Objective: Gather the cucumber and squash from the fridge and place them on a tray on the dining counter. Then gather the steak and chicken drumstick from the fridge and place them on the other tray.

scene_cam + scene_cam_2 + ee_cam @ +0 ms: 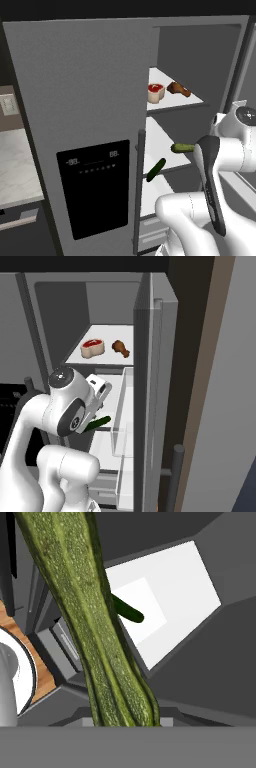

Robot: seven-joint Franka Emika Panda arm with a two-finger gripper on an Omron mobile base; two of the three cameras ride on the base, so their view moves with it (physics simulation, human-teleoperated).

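The fridge [80, 100] stands with its right door swung open [150, 356]. On its upper shelf lie the steak [156, 92] [93, 348] and, to its right, the brown chicken drumstick [179, 89] [121, 348]. The dark green cucumber [156, 170] [127, 609] rests on a lower white shelf. My gripper [122, 717] is shut on the olive, bumpy squash [90, 612], which runs lengthwise up the hand view and hides the fingertips. In the left base view the squash [183, 147] sticks out left of my hand, above the cucumber.
The closed left fridge door carries a black dispenser panel [95, 192] and a dark vertical handle [140, 190]. Clear drawers [117, 421] sit below the shelves. The open door's edge [172, 406] stands close on the right. A pale counter [15, 165] lies left of the fridge.
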